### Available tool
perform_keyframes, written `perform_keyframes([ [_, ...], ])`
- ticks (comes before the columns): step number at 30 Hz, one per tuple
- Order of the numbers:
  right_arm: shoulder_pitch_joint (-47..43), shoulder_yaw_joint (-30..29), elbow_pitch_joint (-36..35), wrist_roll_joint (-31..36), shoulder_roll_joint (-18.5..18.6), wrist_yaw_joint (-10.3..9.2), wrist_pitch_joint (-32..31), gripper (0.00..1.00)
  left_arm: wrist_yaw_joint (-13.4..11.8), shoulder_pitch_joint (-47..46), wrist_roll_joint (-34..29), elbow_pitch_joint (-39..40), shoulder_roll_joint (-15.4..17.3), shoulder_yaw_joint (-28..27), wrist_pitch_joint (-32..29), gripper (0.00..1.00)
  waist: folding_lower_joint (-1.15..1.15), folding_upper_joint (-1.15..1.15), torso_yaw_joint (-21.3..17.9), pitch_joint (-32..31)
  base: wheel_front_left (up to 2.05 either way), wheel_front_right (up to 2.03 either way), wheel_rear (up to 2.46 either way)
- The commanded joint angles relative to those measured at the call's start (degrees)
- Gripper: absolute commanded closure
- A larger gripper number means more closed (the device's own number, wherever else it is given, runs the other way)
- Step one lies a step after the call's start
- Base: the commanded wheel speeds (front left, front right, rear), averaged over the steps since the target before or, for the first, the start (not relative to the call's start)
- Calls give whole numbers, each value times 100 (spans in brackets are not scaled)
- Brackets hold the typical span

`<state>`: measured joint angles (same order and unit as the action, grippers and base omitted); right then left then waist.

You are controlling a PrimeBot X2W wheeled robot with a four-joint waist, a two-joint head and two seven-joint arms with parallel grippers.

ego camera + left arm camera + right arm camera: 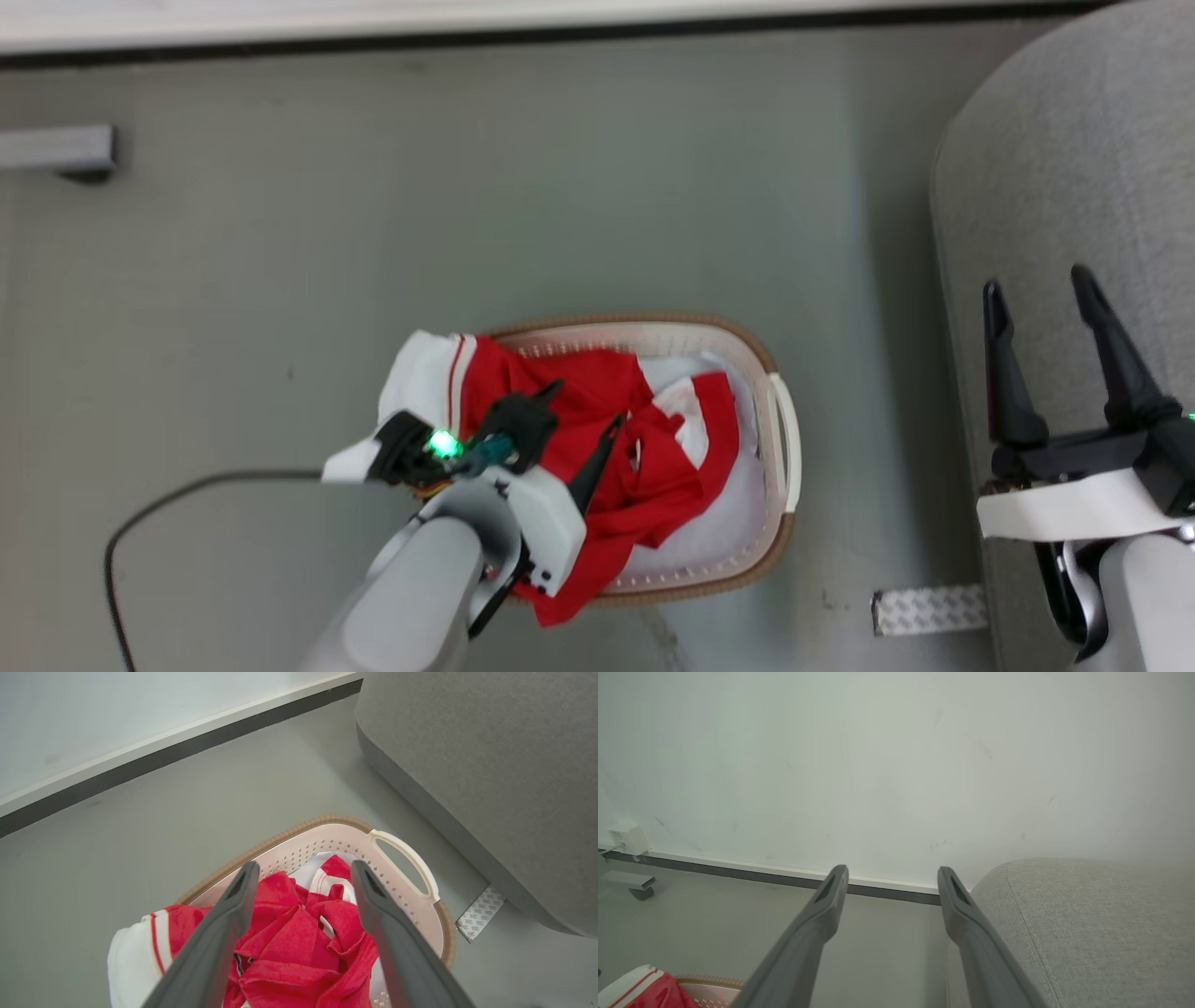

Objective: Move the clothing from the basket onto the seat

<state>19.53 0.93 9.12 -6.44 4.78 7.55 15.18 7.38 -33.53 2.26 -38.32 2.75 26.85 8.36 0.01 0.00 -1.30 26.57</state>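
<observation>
Closest in the head view is the pale left forearm, whose left gripper hangs over the laundry with its two long dark fingers spread wide, holding nothing; the right gripper hovers above the sofa's edge, likewise spread and empty. Beneath the left fingers lies the clothing, soft red fabric with white panels and thin stripe trim, bunched in the oval cream-white perforated plastic basket with its brown rim; one white-and-red end spills over the rim on the robot's left. Just beyond stretches the grey floor, with a thin black cable curling to the left; the seat, a large grey upholstered sofa, stands near the basket on the right but apart from it. Risks, as I judge them: the folds look tangled, so a shallow pinch may slip off; a deep one may snag the rim and drag or tip the light basket; trailing fabric could fall to the floor short of the seat.
</observation>
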Motion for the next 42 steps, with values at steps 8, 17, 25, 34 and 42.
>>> perform_keyframes([
  [8, 489, 151, -365, 102, 76, -12, -4, 0, -109, -1075, 345, -1024, 28, 679, -470, 0, -1, 0, -79, 1250, 0, 0, 0],
  [17, 567, 295, -665, 154, 200, -12, -4, 0, -196, -1780, 616, -2030, 28, 1086, -508, 0, -1, 0, -152, 1747, 0, 0, 0],
  [25, 453, 326, -814, 138, 226, -12, -4, 0, -91, -2121, 957, -2573, 27, 1274, -374, 0, -1, 0, -272, 2102, 0, 0, 0],
  [34, 231, 249, -842, 91, 152, -12, -4, 0, -11, -2150, 1365, -2661, 28, 1724, -406, 100, -1, 0, -264, 2211, 0, 0, 0],
  [42, 235, 292, -652, -15, 96, -12, -4, 0, -76, -1794, 2050, -2469, 27, 1724, 209, 100, -1, 0, -57, 1555, 0, 0, 0],
])
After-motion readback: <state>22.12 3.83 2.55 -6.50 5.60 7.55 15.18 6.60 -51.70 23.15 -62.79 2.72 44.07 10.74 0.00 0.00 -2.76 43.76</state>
